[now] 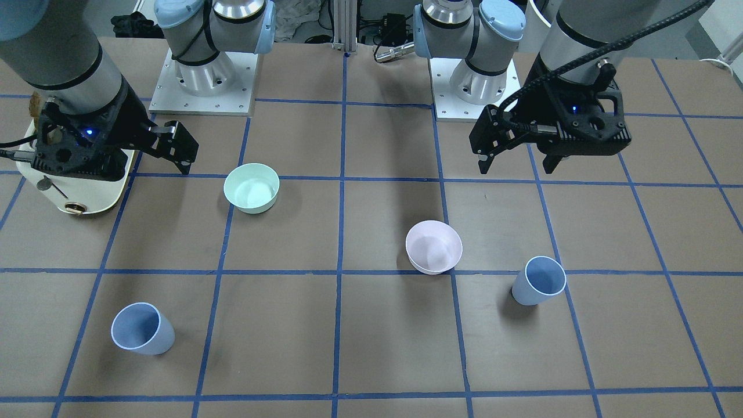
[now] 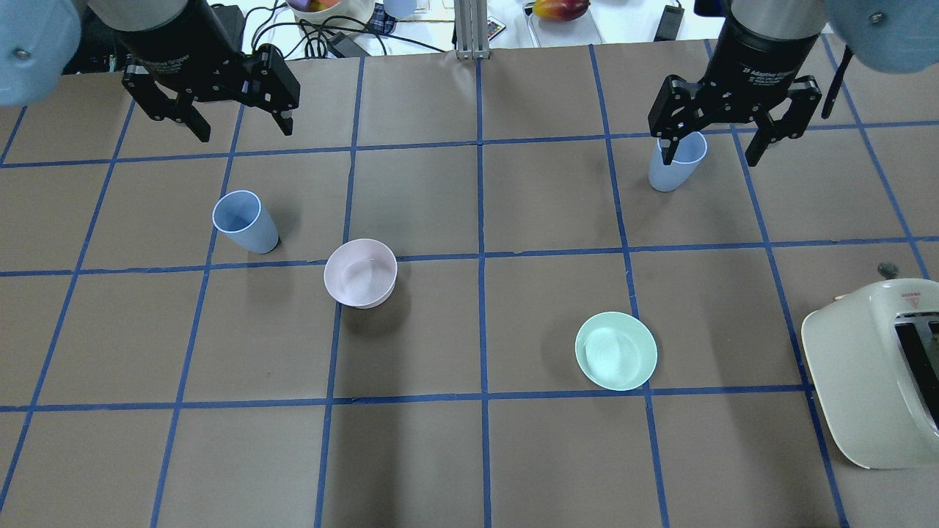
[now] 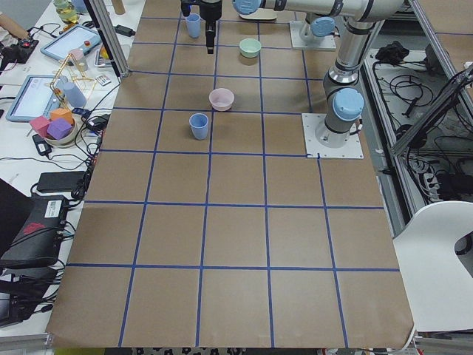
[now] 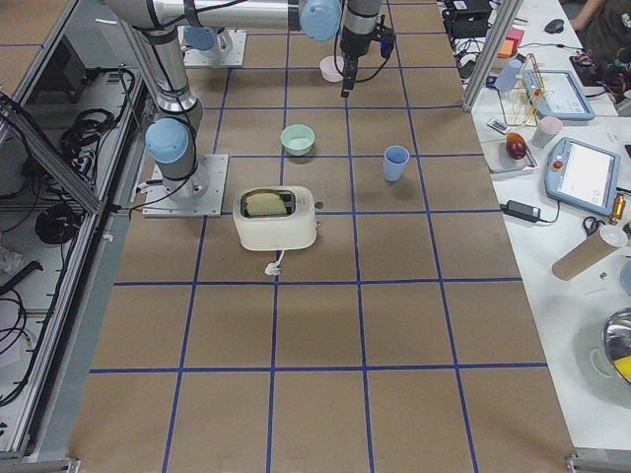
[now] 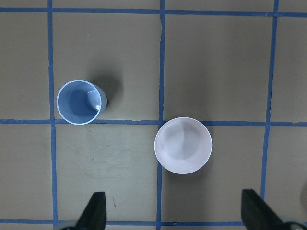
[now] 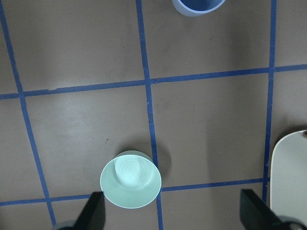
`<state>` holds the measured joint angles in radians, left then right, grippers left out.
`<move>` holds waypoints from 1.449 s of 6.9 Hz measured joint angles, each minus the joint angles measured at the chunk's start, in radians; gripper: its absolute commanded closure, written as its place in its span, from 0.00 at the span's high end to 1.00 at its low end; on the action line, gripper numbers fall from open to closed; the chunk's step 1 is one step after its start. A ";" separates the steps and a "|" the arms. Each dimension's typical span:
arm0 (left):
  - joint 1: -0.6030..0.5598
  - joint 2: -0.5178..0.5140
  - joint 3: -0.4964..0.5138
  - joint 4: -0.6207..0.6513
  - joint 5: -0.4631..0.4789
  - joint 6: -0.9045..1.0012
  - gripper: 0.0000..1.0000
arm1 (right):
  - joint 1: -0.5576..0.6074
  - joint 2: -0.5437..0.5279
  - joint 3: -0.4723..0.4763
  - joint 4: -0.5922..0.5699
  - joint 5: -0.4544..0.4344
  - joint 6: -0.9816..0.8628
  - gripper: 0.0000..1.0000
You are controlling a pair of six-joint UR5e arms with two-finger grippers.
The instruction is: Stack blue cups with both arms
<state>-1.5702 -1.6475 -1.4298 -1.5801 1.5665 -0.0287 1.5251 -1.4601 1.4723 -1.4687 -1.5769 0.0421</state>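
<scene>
Two pale blue cups stand upright on the table. One is on my left side, beside the pink bowl; the left wrist view shows it ahead and to the left. The other is on my right side and shows at the top edge of the right wrist view. My left gripper hangs open and empty high above the table, apart from the left cup. My right gripper is open and empty, high above the table, apart from the right cup, which its finger partly covers in the overhead view.
A mint-green bowl sits right of centre, below the right gripper in the right wrist view. A cream toaster stands at the right edge. The pink bowl lies between the left gripper's fingers' line of view. Blue tape lines grid the brown table.
</scene>
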 measured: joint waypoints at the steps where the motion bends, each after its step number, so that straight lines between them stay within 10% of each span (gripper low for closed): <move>1: -0.001 0.005 -0.005 -0.001 0.001 -0.002 1.00 | -0.001 0.007 0.000 -0.009 0.001 0.000 1.00; 6: 0.003 -0.005 -0.010 0.002 -0.001 0.004 1.00 | 0.001 0.010 -0.014 -0.015 -0.005 0.007 1.00; 10: 0.099 -0.203 -0.113 0.217 0.011 0.092 0.96 | -0.011 0.039 -0.015 -0.080 -0.001 0.001 1.00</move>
<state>-1.4714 -1.8504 -1.5426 -1.3630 1.5777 0.0636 1.5142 -1.4216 1.4576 -1.5483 -1.5779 0.0432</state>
